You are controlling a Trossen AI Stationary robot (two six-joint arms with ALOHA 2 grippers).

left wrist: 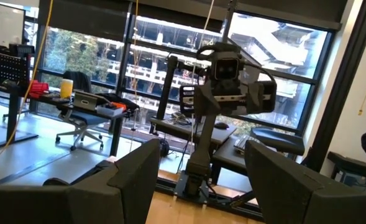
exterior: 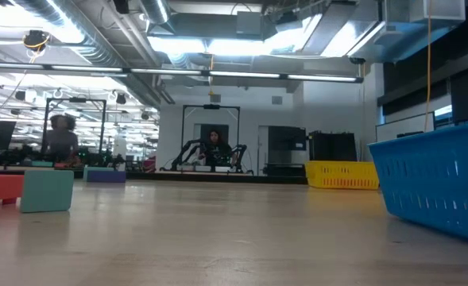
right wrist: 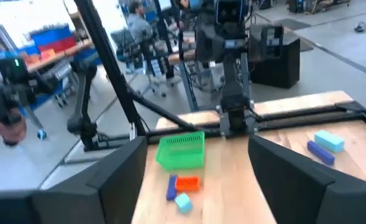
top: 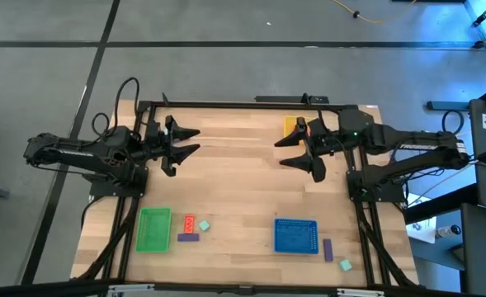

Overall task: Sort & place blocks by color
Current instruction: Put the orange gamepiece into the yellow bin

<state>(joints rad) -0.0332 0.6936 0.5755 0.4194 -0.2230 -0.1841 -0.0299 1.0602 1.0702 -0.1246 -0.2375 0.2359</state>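
Observation:
In the high view an orange-red block, a mint block and a purple bar lie flat on the table just right of the green tray. Another purple bar and mint block lie right of the blue tray. The right wrist view shows the green tray and the orange-red block. My left gripper is open, raised over the far left of the table. My right gripper is open, raised over the far right. Both are far from the blocks.
A yellow tray sits at the far edge, partly under the right arm. In the low view the blue tray stands close on the right, with the mint block on the left. Bare wood lies between the grippers and mid-table. People sit in the room behind.

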